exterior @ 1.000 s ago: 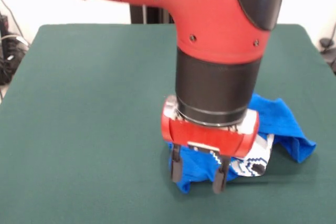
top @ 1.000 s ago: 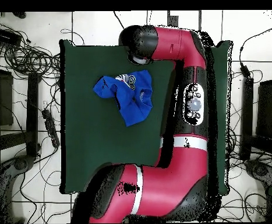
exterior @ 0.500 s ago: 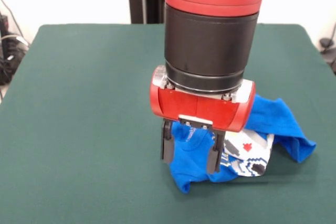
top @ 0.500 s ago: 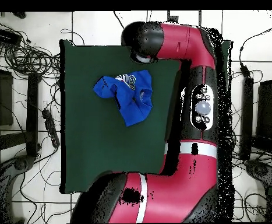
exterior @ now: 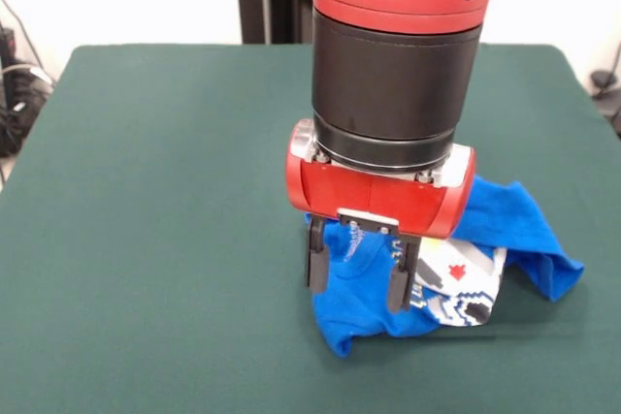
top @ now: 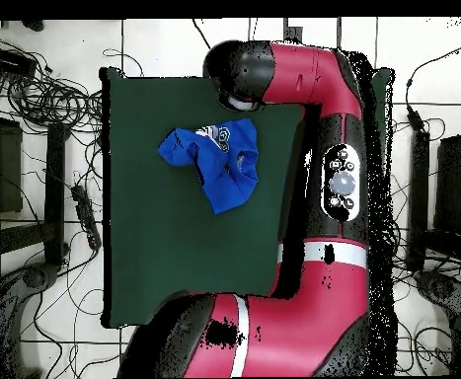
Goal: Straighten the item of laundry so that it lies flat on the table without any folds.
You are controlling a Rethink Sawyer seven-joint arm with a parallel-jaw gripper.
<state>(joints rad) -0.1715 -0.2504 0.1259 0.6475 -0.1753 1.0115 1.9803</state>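
Note:
The item of laundry [exterior: 529,230] is a bright blue T-shirt lying crumpled and folded on the green table [exterior: 146,191], right of centre near the front edge. Part of its white-grey print shows at the fold. My gripper [exterior: 358,273] hangs straight down over the shirt's left part. Its two dark fingers [exterior: 317,261] stand apart and it is open, with blue cloth showing between and behind them. In the overhead view the shirt [top: 219,158] lies bunched near the table's top edge, and the arm's wrist [top: 242,71] hides the gripper.
The red and black arm [exterior: 398,65] fills the middle of the front view and hides the shirt's far part. In the overhead view the arm [top: 323,197] runs along the table's right side. Cables and stands lie on the floor [top: 46,99] around the table.
The gripper has risen slightly and moved a little farther over the shirt. It stays open. The shirt has hardly moved.

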